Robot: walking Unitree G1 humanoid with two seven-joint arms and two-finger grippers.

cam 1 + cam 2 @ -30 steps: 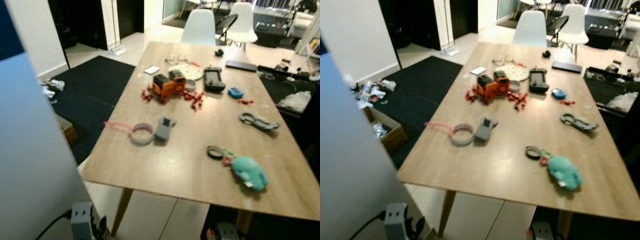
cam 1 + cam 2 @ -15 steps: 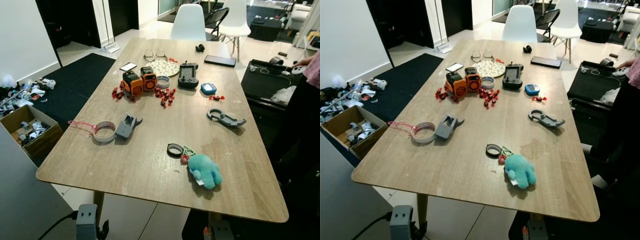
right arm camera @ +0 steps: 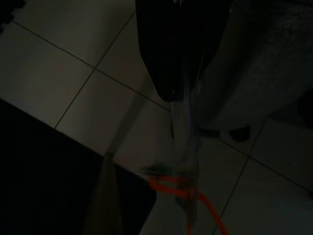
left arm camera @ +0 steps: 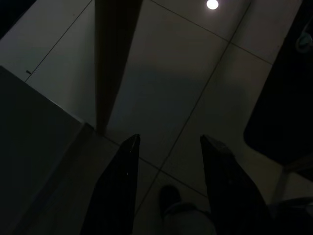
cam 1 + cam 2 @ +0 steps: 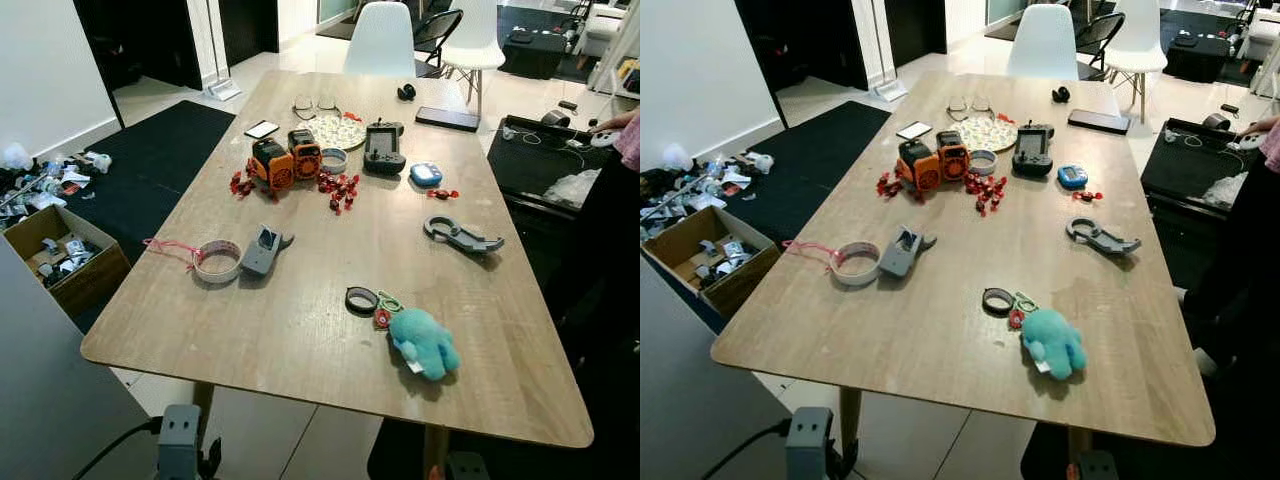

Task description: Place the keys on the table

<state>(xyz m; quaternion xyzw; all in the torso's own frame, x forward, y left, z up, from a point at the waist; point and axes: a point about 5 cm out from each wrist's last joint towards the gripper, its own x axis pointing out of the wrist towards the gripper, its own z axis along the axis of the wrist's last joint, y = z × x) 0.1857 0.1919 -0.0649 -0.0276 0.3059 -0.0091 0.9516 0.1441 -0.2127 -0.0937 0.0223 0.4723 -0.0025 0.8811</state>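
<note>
The long wooden table (image 5: pixel 330 255) stands in front of me, its near edge low in the eye views. In the dark right wrist view my right gripper (image 3: pixel 178 95) hangs over floor tiles, fingers shut on a small dangling bunch (image 3: pixel 183 156) that looks like keys, with an orange cord (image 3: pixel 198 198) looping below it. In the left wrist view my left gripper (image 4: pixel 168 139) is open over the tiled floor with nothing between its fingers.
On the table lie an orange toy (image 5: pixel 280 162), a tape roll (image 5: pixel 218 262), a grey tool (image 5: pixel 460 235) and a teal plush keychain (image 5: pixel 425 342). A cardboard box (image 5: pixel 50 250) sits on the floor at left. White chairs (image 5: pixel 385 40) stand beyond. A person (image 5: pixel 625 130) is at the right.
The camera has swung and steadied: the pale panel that covered the left side a second ago now covers only the lower left corner and the picture is sharp. The things on the table have not moved.
</note>
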